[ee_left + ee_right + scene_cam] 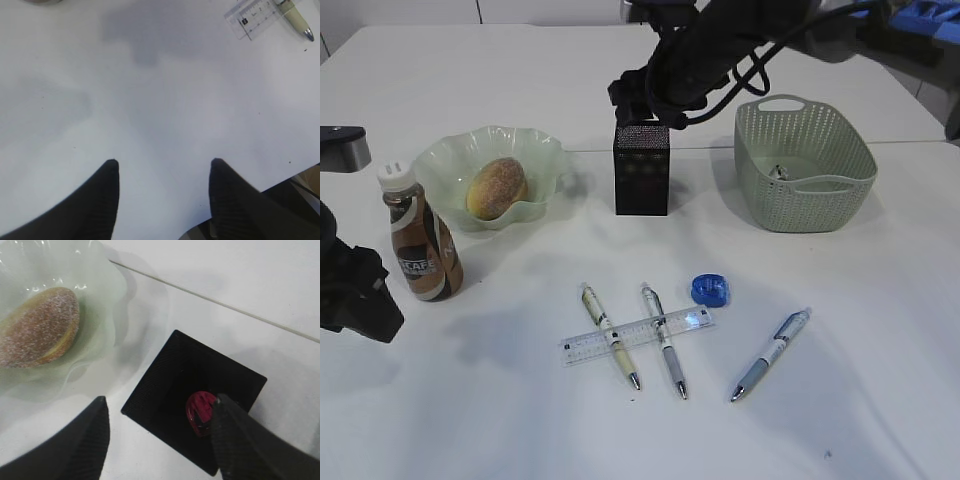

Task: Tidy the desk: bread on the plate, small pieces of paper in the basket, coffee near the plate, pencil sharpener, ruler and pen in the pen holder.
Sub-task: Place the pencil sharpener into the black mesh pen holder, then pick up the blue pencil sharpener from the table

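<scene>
A bread roll [497, 187] lies on the pale green plate [450, 160]; both show in the right wrist view, the bread [40, 327] and the plate [107, 295]. A coffee bottle [420, 240] stands left of the plate. The black pen holder [641, 170] has a red pencil sharpener [200, 412] inside. My right gripper [160, 412] is open above it. A blue pencil sharpener [710, 290], a clear ruler [636, 335] and three pens [610, 335] [663, 340] [772, 352] lie on the table. My left gripper [164, 164] is open and empty over bare table.
A green basket [803, 160] with a scrap of paper inside stands at the right. The ruler end [250, 17] and a pen tip [297, 17] show at the top right of the left wrist view. The table's front edge is near the left gripper.
</scene>
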Robot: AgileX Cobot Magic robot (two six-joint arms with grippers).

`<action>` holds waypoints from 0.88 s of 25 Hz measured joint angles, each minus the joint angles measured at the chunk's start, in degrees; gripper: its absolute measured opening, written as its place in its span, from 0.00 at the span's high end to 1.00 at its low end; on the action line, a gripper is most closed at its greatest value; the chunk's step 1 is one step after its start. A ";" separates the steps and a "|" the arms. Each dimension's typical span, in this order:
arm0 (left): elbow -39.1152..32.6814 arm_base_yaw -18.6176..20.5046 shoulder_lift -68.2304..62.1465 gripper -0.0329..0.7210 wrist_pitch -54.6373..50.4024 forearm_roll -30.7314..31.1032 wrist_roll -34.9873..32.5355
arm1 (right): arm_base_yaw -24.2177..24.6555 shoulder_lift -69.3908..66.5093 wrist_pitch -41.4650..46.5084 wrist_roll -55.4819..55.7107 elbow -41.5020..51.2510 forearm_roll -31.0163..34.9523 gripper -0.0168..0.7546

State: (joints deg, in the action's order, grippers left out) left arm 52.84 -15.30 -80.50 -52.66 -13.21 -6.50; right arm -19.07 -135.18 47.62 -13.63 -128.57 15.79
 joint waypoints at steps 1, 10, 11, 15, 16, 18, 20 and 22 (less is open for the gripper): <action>0.00 0.00 0.00 0.42 0.00 0.00 0.00 | 0.00 0.22 1.09 0.00 -0.70 0.00 0.33; 0.00 0.00 0.00 0.42 0.00 0.00 0.00 | 0.76 3.58 14.44 3.98 -4.82 1.12 0.33; 0.00 0.00 0.00 0.42 0.00 0.00 0.00 | 0.85 3.58 14.82 4.38 -4.82 1.29 0.33; 0.00 0.00 0.00 0.42 0.00 0.00 0.00 | 1.66 3.58 22.67 6.88 -4.82 0.59 0.35; 0.00 0.00 0.00 0.42 0.00 0.00 0.00 | 1.78 3.58 22.86 7.40 -4.82 0.10 0.36; 0.00 0.00 0.00 0.42 0.00 0.00 0.00 | 1.87 3.58 23.10 8.94 -4.82 -0.85 0.41; 0.00 0.00 0.00 0.42 0.00 0.00 0.00 | 1.87 3.69 23.21 10.08 -4.82 -0.91 0.46; 0.00 0.00 0.00 0.42 -0.11 0.00 0.00 | 1.87 4.15 23.34 10.53 -4.82 -0.91 0.49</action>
State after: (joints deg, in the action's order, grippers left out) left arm 52.84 -15.30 -80.50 -52.77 -13.21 -6.50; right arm -17.21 -131.03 70.97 -3.10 -133.38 14.88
